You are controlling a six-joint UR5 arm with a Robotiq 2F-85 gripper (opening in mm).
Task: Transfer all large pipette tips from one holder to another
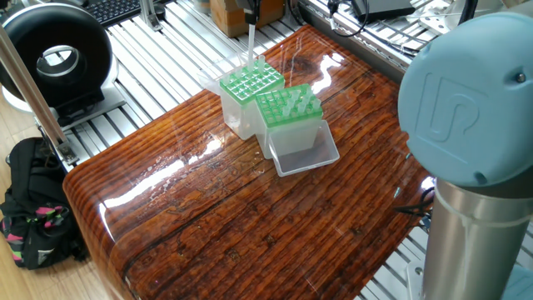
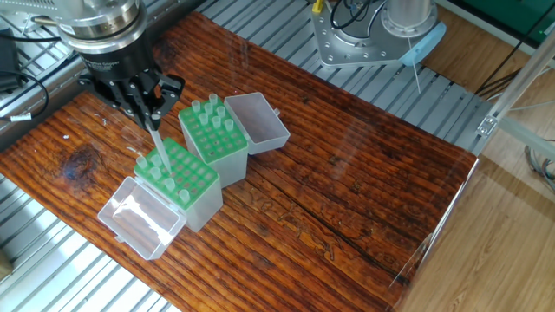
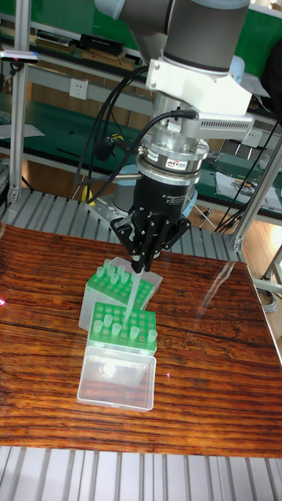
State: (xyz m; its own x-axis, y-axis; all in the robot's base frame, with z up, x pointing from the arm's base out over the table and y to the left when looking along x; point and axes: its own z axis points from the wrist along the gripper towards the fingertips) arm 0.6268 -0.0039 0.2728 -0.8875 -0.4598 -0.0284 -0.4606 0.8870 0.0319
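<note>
On a glossy, dark reddish wood tabletop (image 2: 347,165) with strong grain, two white holders topped with green grids are sitting side by side, touching. Ribbed aluminium rails are framing the wood on several sides.

From the other fixed view, the near holder (image 2: 179,180) is carrying a few large pipette tips (image 2: 154,167) along its left edge, and its clear lid (image 2: 139,217) is lying open flat beside it. The far holder (image 2: 212,143) is holding more tips in its back rows, with its own open lid (image 2: 257,121) resting behind it. The black claw (image 2: 149,115) is hanging over the near holder, its fingers pressed together on one translucent tip (image 2: 159,149), which is pointing down and slightly tilted, its point just over the green grid.

The tall fixed view is showing what the others crop: the whole claw (image 3: 143,262) under a round black wrist with cables, the held tip (image 3: 135,294) angling down past the far holder to the near holder's grid, and green workshop benches behind.

One fixed view is looking from the opposite side, past the arm's large pale blue joint (image 1: 466,92). It is showing only the claw's lower edge at the top of the picture, plus a black ring-shaped device (image 1: 55,55) on the rails and a black backpack (image 1: 37,208) on the floor to the left.
</note>
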